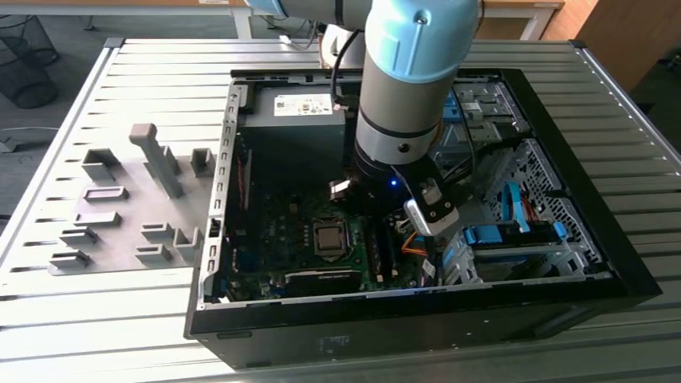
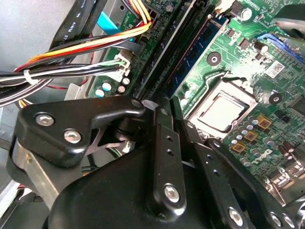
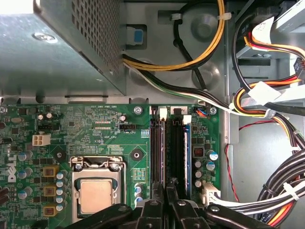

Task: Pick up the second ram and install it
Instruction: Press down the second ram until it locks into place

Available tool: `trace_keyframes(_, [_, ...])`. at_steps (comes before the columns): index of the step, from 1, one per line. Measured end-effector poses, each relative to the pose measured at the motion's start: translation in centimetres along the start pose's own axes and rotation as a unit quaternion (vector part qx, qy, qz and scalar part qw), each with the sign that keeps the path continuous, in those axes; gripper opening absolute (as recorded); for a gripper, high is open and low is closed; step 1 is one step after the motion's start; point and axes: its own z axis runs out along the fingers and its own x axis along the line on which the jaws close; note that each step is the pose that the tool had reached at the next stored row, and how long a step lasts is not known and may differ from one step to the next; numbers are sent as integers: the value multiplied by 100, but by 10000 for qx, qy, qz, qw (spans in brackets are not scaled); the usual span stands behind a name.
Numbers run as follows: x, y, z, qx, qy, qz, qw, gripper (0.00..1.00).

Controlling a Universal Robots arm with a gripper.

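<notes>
The second ram (image 3: 163,152) shows edge-on as a thin pale strip standing in a black motherboard slot, and in the second wrist view the second ram (image 2: 167,47) runs away from the fingertips. My gripper (image 3: 167,186) is shut on its near end, black fingers (image 2: 162,143) pressed close together over the slot. Another bluish stick (image 3: 187,157) sits seated two slots over, parallel to it. In the exterior view the arm (image 1: 410,96) reaches straight down into the open computer case (image 1: 627,279).
The CPU socket (image 3: 95,195) lies close beside the slots. A metal power supply box (image 3: 57,43) and bundled cables (image 3: 267,95) crowd the far side. Blue drive brackets (image 1: 511,235) stand at the exterior view's right. A grey holder tray (image 1: 117,215) lies outside the case.
</notes>
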Motion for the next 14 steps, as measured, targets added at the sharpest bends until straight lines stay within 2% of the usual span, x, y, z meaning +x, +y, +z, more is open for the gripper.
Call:
trace_keyframes(1, [0, 0, 0, -1, 0, 0, 10000, 15])
trace_keyframes(2, [0, 1, -1, -2, -1, 0, 10000, 21])
trace_keyframes(6, [0, 2, -37, -1, 0, 0, 10000, 21])
trace_keyframes(14, [-2, 7, -195, 21, 5, 0, 10000, 21])
